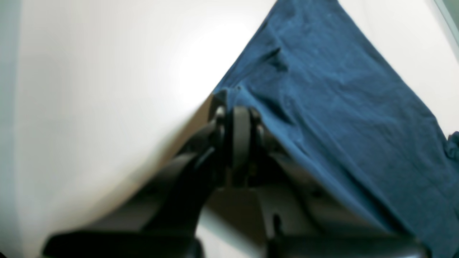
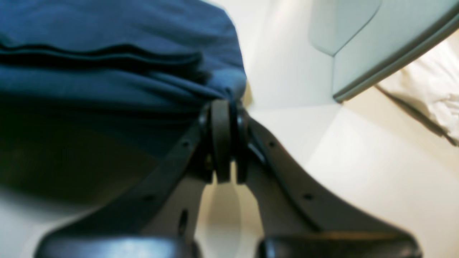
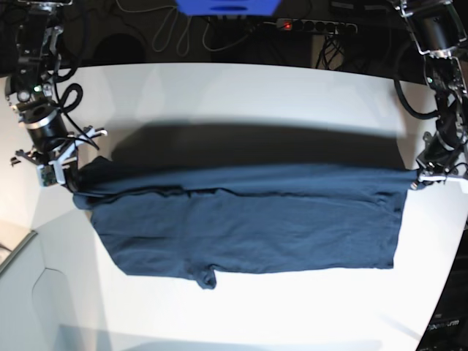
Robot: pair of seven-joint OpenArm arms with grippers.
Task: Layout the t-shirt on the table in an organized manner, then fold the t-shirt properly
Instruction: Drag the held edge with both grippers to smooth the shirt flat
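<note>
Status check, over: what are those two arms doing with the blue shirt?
Both jaws shut on the t-shirt, left gripper and right gripper at opposite ends. Upper edge stretched between them, rest draping onto the table. Nothing in the way.

Setting: a robotics lab or test bench is indicated.
Work surface: a wide white table [image 3: 241, 88] with a curved edge is seen.
Background: a power strip [image 3: 316, 26] and tangled cables [image 3: 168, 29] are seen behind the table.
Equipment: two cabled robot arms are mounted at the sides.

Black arms [image 3: 44, 110] — cabled (screw-studded fingers [image 2: 272, 161]).
</note>
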